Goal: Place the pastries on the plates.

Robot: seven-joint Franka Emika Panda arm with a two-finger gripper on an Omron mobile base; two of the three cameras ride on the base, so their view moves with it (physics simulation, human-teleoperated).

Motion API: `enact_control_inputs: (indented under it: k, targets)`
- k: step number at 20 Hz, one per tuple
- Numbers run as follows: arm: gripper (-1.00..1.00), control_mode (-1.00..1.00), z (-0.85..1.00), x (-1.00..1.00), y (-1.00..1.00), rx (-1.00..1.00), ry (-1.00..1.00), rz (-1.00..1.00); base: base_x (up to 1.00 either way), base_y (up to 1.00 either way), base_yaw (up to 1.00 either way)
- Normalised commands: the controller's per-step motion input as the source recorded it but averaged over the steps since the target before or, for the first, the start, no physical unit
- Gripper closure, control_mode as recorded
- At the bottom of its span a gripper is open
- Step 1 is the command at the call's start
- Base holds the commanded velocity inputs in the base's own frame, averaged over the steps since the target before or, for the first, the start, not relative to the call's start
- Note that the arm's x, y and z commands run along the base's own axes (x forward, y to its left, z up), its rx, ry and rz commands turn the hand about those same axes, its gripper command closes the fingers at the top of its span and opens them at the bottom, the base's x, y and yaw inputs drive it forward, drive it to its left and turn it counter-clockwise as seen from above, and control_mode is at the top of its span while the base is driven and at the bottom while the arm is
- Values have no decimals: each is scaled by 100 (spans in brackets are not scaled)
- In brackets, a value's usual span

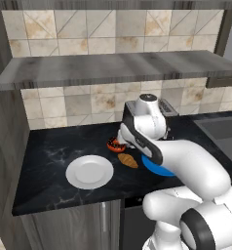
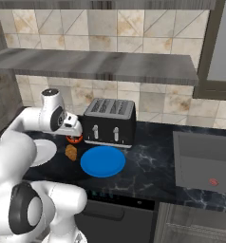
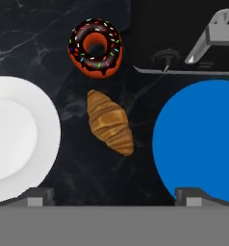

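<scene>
Gripper (image 3: 114,196): we hold it wide open, empty.
Golden-brown long croissant (image 3: 109,122): straight below us, slanted, between both plates.

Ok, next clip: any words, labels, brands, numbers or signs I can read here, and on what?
No readable text anywhere.
Toaster: pale marks on its front are knobs and levers, no lettering to make out.
Small red mark on the grey surface at right: too small and blurred to read.
Donut, croissant, white plate, blue plate: unmarked.

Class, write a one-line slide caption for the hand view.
Golden-brown croissant and sprinkled chocolate ring donut lie on black marble counter between glossy white plate and bright blue plate.
</scene>
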Motion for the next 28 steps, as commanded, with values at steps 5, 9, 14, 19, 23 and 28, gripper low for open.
enact_control_inputs:
  k: [5,9,14,19,23,28]
  targets:
    - [-100,-100,-45,22,0,0,0,-4,0,0,0]
    - [-100,-100,-38,24,5,0,0,-1,0,0,0]
    - [-100,-100,-30,24,8,0,0,-1,0,0,0]
    - [-100,-100,-23,18,7,0,0,0,0,0,0]
    - [-100,-100,-19,15,0,0,0,0,0,0,0]
    - [-100,-100,-18,20,3,0,0,0,0,0,0]
